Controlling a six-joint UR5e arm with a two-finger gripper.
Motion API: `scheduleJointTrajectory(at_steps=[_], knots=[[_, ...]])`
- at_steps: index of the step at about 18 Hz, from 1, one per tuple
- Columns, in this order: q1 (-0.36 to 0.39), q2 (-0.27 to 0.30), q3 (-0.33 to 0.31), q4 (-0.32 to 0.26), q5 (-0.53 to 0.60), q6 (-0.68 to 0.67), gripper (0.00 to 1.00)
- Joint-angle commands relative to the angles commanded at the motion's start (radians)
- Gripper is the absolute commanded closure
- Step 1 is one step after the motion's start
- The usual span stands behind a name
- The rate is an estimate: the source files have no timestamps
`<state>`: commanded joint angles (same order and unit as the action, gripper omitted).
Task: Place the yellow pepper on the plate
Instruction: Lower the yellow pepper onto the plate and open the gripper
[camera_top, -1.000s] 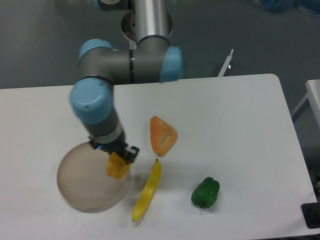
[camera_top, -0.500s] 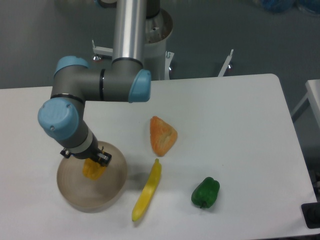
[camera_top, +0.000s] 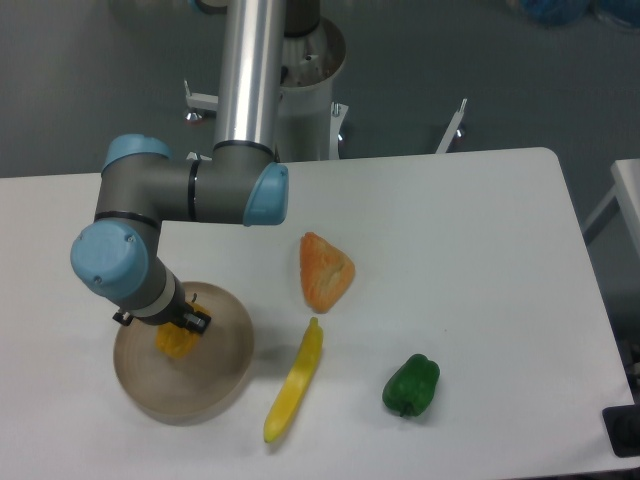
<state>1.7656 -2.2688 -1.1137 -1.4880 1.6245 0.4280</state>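
Observation:
The yellow pepper (camera_top: 177, 341) is golden-yellow and sits over the middle of the round beige plate (camera_top: 222, 375) at the table's front left. My gripper (camera_top: 172, 328) is right above it, pointing down, with the wrist hiding most of the fingers. The jaws appear shut on the pepper. I cannot tell whether the pepper touches the plate's surface.
An orange triangular wedge (camera_top: 325, 270) lies in the middle of the white table. A long slim yellow vegetable (camera_top: 295, 383) lies just right of the plate. A green pepper (camera_top: 411, 385) sits at the front right. The table's right edge (camera_top: 585, 250) is near a white stand.
My gripper carried the yellow pepper left from the plate's right rim to over the plate's middle, and it sits a little lower now. The other vegetables have not moved.

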Motion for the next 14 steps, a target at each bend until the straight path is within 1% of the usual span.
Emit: scheduleJointTrajectory(at_steps=[14], knots=[[0.000, -0.005, -0.006, 0.008, -0.003, 0.006, 0.51]])
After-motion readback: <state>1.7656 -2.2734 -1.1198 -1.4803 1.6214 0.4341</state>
